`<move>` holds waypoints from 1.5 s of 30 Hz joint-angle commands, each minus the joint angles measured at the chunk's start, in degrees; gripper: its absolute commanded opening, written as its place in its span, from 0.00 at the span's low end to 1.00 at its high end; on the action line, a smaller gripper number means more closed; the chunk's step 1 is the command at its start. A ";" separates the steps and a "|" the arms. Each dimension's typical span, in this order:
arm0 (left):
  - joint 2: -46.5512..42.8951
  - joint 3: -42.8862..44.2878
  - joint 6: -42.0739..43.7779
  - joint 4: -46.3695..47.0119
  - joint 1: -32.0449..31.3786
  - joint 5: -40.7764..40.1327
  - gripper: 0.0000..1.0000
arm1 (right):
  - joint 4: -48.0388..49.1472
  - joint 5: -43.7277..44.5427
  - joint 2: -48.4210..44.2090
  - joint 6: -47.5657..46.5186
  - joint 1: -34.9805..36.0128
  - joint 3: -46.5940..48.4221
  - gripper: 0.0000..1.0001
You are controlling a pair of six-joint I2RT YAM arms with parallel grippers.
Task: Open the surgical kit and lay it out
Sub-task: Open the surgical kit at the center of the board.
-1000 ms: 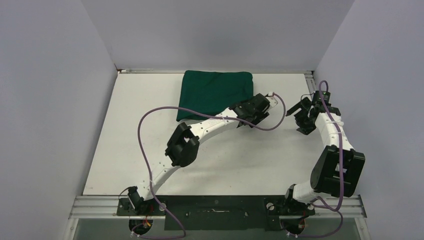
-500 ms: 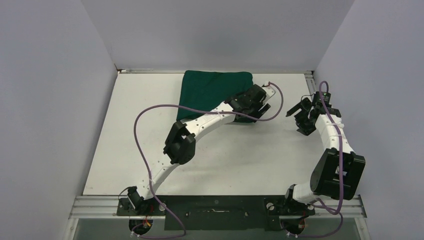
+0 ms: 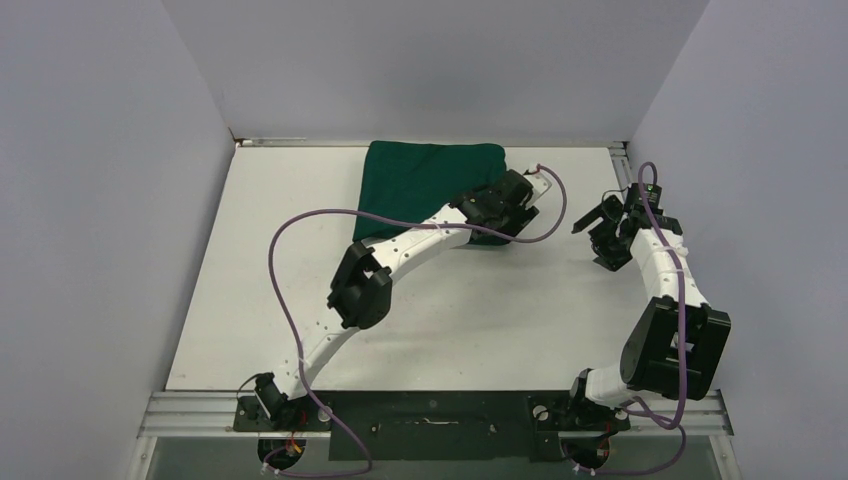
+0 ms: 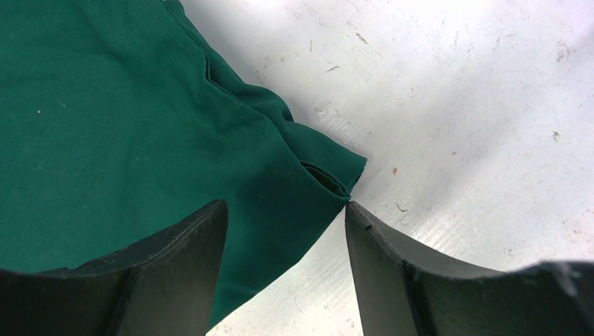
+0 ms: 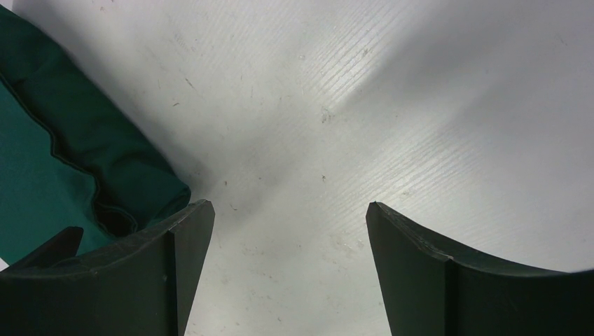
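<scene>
**Robotics lab test cell**

Reads as a lab workcell rather than a home or a clinic. Boxed in on three sides by plain grey-lilac walls (image 3: 90,220). Floored by a white table (image 3: 480,330), scuffed and scratched in the wrist views. Edged at the front with an aluminium rail (image 3: 190,412) carrying a bolted left arm (image 3: 405,250) and right arm (image 3: 665,265), both white and black, trailing purple cables (image 3: 281,290).
</scene>
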 commanded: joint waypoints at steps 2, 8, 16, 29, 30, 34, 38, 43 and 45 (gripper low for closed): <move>0.99 2.19 0.86 1.86 -0.12 0.31 0.61 | 1.23 0.70 -1.24 -0.37 -0.44 0.53 0.77; 1.63 2.80 0.84 2.74 -0.12 -0.27 0.47 | 0.61 0.95 -1.34 -0.71 -0.41 0.69 0.77; 0.39 3.16 -0.71 3.55 0.05 -0.36 0.34 | -0.14 1.53 -2.25 -1.10 -0.38 0.99 0.77; -5.09 1.48 -17.63 4.35 8.79 17.63 0.00 | 0.64 1.53 -2.68 -1.22 -0.39 0.64 0.77; -5.82 0.54 -20.22 5.86 10.39 21.44 0.00 | 0.70 1.57 -2.66 -1.26 -0.38 0.70 0.77; -9.49 -6.43 -31.41 13.44 17.83 33.51 0.00 | 0.90 1.66 -2.60 -1.48 -0.37 1.20 0.77; -13.27 -14.36 -42.79 24.64 24.83 43.91 0.00 | 1.11 2.12 -2.82 -1.40 -0.37 1.33 0.77; -14.73 -20.58 -55.68 36.63 31.87 52.43 0.00 | 1.38 2.60 -3.32 -1.35 -0.37 1.09 0.77; -15.39 -22.16 -57.47 38.79 33.33 53.39 0.00 | 1.56 2.63 -3.51 -1.28 -0.37 0.96 0.77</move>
